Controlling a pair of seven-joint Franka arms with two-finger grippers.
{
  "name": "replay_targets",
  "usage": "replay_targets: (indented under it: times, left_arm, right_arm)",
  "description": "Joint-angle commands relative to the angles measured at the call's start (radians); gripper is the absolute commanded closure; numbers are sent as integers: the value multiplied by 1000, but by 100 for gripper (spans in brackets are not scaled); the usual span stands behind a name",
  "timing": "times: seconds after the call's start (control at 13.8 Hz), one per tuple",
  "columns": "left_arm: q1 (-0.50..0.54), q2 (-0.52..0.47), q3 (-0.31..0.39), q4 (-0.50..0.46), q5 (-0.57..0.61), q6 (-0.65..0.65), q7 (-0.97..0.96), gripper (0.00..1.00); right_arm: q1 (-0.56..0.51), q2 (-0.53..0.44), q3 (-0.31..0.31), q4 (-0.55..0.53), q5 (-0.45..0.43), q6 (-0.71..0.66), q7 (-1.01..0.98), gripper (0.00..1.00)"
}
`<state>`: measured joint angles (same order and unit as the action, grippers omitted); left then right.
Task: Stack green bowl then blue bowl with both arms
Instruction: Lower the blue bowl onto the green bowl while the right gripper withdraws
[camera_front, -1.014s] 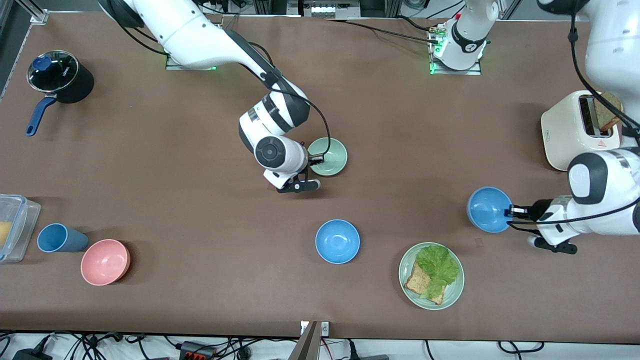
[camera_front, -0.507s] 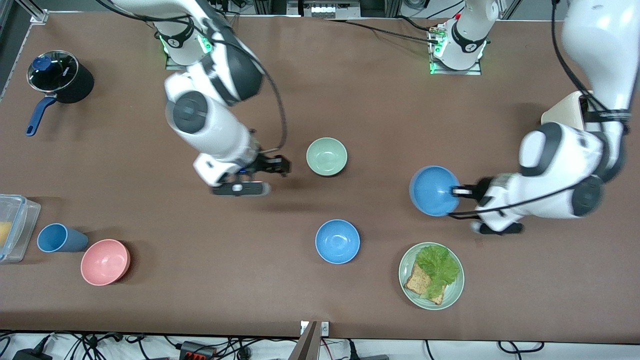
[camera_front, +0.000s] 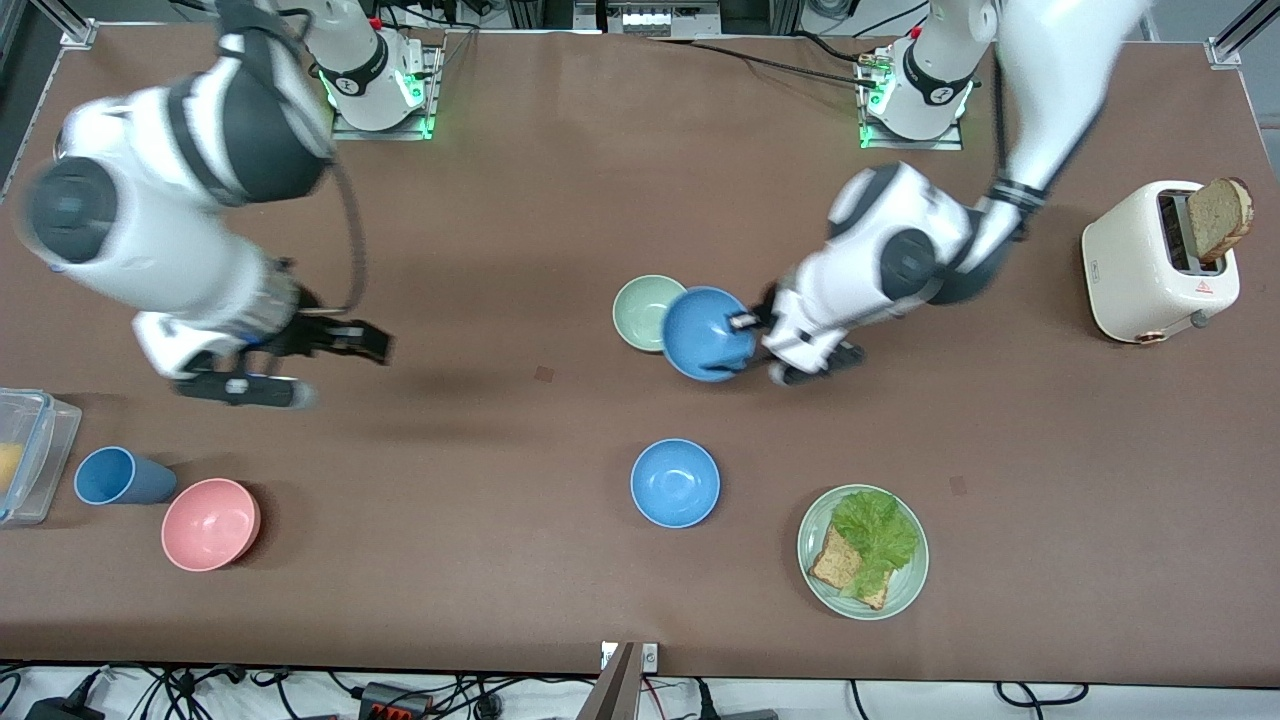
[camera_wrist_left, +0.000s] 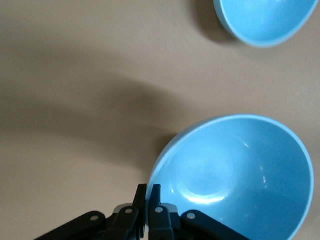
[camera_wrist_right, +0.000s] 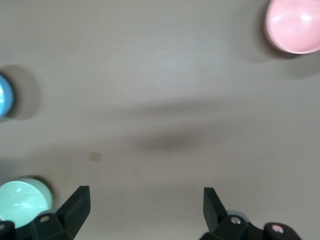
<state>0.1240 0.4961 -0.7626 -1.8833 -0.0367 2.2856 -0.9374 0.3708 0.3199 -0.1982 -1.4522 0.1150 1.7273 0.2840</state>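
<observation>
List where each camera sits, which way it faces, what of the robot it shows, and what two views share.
Front view: high across the table, facing both arms' bases; shows both arms, the green bowl and the pink bowl.
Left wrist view: on the left arm's wrist, looking down; left gripper pinches the held blue bowl by its rim.
Right wrist view: on the right arm's wrist, looking down at bare table; right gripper open.
Shared: both wrist views show the second blue bowl.

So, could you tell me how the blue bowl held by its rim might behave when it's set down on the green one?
The blue bowl looks stiff and probably light, since the left claw carries it by a rim pinch alone. It hangs tilted, so it may rock when released. Being the same size as the green bowl, it should probably nest.
</observation>
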Motion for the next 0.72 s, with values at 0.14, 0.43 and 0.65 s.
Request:
replay_targets:
  times: [0.14, 0.43, 0.65]
  left_arm:
    - [-73, -30, 9, -99, 70, 114, -129, 100]
    - [-95, 11, 19, -97, 156, 115, -138, 100]
    - [-121, 33, 19, -88, 256, 112, -219, 100]
  right_arm:
    - [-47, -96, -58, -28, 0, -17, -84, 0]
    - [-287, -174, 120, -28, -30, -28, -170, 0]
    - [-407, -182, 201, -28, -69, -23, -304, 0]
